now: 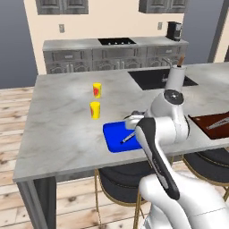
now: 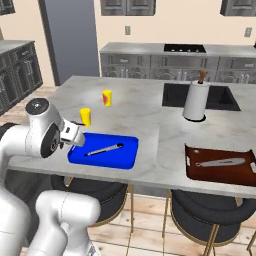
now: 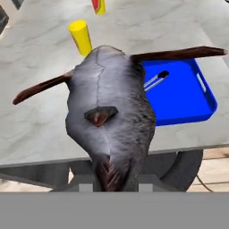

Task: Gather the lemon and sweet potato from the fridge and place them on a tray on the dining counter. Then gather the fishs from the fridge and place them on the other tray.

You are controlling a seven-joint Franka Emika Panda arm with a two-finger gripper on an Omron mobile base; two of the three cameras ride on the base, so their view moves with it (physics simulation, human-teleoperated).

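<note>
A grey fish (image 3: 109,112) with dark brown fins hangs close before the hand camera, with my gripper (image 3: 110,184) shut on it; the fish hides the fingertips. It is held above the near edge of the dining counter (image 3: 40,67), just left of the blue tray (image 3: 183,96). A slim grey thing (image 3: 154,81) lies in that tray (image 2: 105,156). In the right base view my gripper (image 2: 76,136) sits at the tray's left end. The lemon, the sweet potato and the fridge are out of view.
Two yellow cups (image 2: 85,116) (image 2: 106,97) stand on the counter behind the blue tray. A reddish-brown tray (image 2: 220,172) with a slim grey item lies at the right. A paper towel roll (image 2: 195,100) stands by the dark sink (image 2: 220,102). Dark stools (image 2: 200,210) sit under the near edge.
</note>
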